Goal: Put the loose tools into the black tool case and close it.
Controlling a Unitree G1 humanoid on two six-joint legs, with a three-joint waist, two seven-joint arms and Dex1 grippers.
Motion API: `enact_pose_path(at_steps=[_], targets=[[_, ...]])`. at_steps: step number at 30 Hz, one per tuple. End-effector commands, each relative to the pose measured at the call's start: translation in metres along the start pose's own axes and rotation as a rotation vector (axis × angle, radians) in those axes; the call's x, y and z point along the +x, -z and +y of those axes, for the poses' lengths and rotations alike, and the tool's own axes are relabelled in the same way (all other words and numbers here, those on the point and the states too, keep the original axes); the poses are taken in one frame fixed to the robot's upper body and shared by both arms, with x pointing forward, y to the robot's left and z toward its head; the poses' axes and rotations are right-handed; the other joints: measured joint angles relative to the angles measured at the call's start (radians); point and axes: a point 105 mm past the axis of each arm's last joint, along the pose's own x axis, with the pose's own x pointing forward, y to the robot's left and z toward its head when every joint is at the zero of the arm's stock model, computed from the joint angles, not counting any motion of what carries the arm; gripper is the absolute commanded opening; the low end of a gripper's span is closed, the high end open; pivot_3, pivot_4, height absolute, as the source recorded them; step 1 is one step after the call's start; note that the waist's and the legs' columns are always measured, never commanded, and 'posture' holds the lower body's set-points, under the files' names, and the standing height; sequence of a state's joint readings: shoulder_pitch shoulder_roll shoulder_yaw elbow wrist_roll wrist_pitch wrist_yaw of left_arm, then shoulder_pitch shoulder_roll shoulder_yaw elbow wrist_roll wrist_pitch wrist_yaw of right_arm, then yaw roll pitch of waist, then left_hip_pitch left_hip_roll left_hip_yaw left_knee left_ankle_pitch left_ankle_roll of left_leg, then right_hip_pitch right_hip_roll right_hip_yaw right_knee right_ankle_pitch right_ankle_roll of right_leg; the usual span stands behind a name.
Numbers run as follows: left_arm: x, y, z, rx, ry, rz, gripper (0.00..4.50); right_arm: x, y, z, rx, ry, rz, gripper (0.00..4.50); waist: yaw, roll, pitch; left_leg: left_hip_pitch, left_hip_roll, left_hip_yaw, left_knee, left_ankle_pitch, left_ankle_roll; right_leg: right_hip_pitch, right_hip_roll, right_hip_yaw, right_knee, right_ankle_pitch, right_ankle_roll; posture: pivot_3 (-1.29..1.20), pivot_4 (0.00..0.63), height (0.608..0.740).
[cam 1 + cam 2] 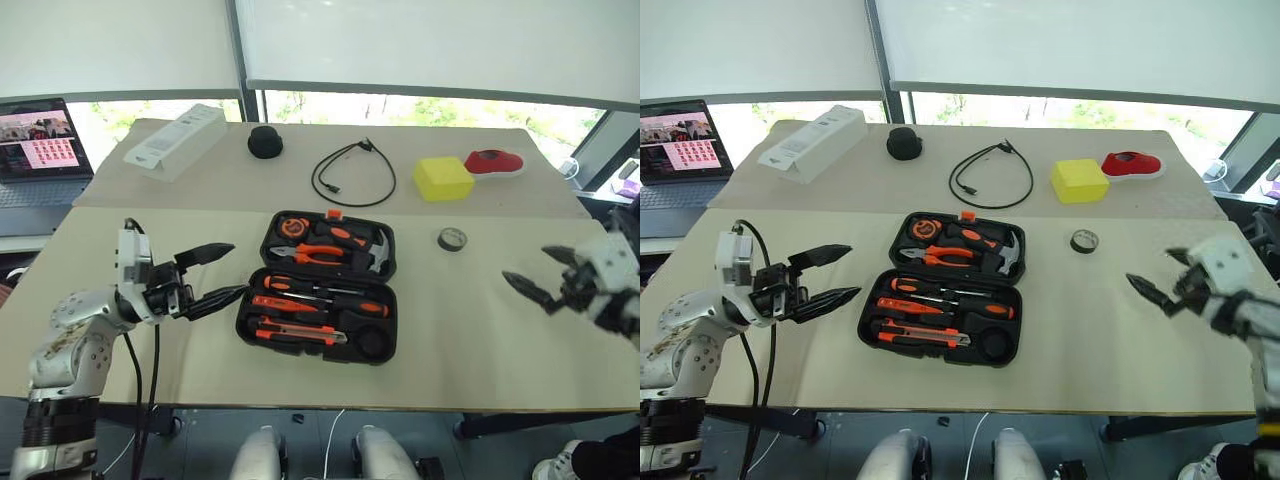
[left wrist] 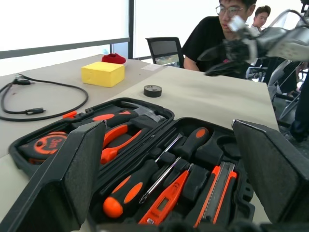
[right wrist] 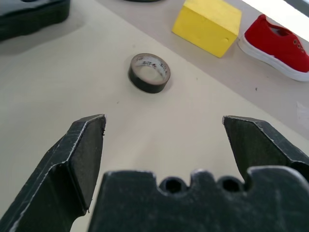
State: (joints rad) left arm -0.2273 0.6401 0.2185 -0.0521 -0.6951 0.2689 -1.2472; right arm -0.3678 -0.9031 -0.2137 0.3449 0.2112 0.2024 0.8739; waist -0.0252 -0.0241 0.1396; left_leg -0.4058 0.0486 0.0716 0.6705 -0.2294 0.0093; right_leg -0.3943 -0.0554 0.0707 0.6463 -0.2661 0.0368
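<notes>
We found the left gripper (image 1: 222, 270) and right gripper (image 1: 530, 272) spread wide, grasping nothing. The black tool case (image 1: 318, 287) lay open on the beige table (image 1: 480, 340); the tape roll (image 1: 452, 239) sat beside it.

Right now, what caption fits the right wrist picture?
Open right gripper faces the tape roll on the table.
</notes>
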Motion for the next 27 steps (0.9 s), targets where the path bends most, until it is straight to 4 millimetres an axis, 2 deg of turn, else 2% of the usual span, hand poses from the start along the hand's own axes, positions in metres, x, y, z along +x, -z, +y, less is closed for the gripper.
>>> enact_pose_path(at_steps=[1,4,8,12,16,19,23,27], targets=[[0.011,-0.011,-0.003,0.046,0.032,-0.024,4.46,0.031,-0.008,-0.007,0.028,-0.096,0.111,4.50,-0.003,0.001,0.001,0.001,0.000,0.000,-0.001,0.000,0.000,0.000,0.000,0.000,0.000,0.000,0.000,0.00,0.150,0.740],[0.013,-0.012,-0.003,0.055,0.028,-0.030,4.46,0.049,-0.017,-0.005,-0.011,-0.147,0.135,4.50,0.001,0.001,0.001,-0.005,-0.001,0.001,-0.002,0.000,0.000,-0.006,0.000,0.000,0.000,0.000,0.000,0.00,0.150,0.740],[0.011,-0.011,-0.007,0.057,0.013,-0.024,4.46,0.076,-0.015,0.005,-0.077,-0.195,0.232,4.50,0.006,0.001,0.001,-0.011,-0.001,0.001,-0.003,0.000,0.000,-0.012,-0.001,-0.001,-0.001,0.000,0.000,0.00,0.150,0.740],[0.010,-0.011,-0.011,0.054,0.000,-0.030,4.46,0.090,-0.017,0.011,-0.105,-0.206,0.264,4.50,0.006,0.001,0.001,-0.012,-0.001,0.002,-0.003,0.000,0.000,-0.012,-0.003,-0.001,-0.003,0.000,0.001,0.00,0.150,0.740],[0.008,-0.009,-0.012,0.059,-0.002,-0.020,4.50,0.098,-0.021,0.014,-0.101,-0.196,0.258,3.58,0.010,0.001,0.002,-0.012,-0.002,0.001,-0.003,0.000,0.000,-0.012,-0.003,-0.002,-0.002,0.000,0.001,0.00,0.150,0.740],[0.009,-0.007,-0.014,0.068,0.015,-0.005,4.50,0.099,-0.019,0.016,-0.099,-0.205,0.266,2.61,0.007,0.001,0.002,-0.012,-0.002,0.001,-0.003,0.000,0.000,-0.012,-0.003,-0.002,0.000,0.000,0.001,0.00,0.150,0.740],[0.011,-0.006,-0.018,0.079,0.051,0.013,4.50,0.099,-0.018,0.015,-0.082,-0.189,0.257,1.03,0.005,0.001,0.002,-0.011,-0.001,0.001,-0.003,0.000,-0.001,-0.012,-0.003,-0.002,0.000,0.000,0.001,0.00,0.150,0.740],[0.011,-0.004,-0.023,0.083,0.095,0.033,4.50,0.098,-0.019,0.014,-0.094,-0.194,0.236,0.06,0.003,0.001,0.002,-0.011,-0.001,0.001,-0.003,0.000,-0.001,-0.012,-0.003,-0.002,0.000,0.000,0.001,0.00,0.150,0.740]])
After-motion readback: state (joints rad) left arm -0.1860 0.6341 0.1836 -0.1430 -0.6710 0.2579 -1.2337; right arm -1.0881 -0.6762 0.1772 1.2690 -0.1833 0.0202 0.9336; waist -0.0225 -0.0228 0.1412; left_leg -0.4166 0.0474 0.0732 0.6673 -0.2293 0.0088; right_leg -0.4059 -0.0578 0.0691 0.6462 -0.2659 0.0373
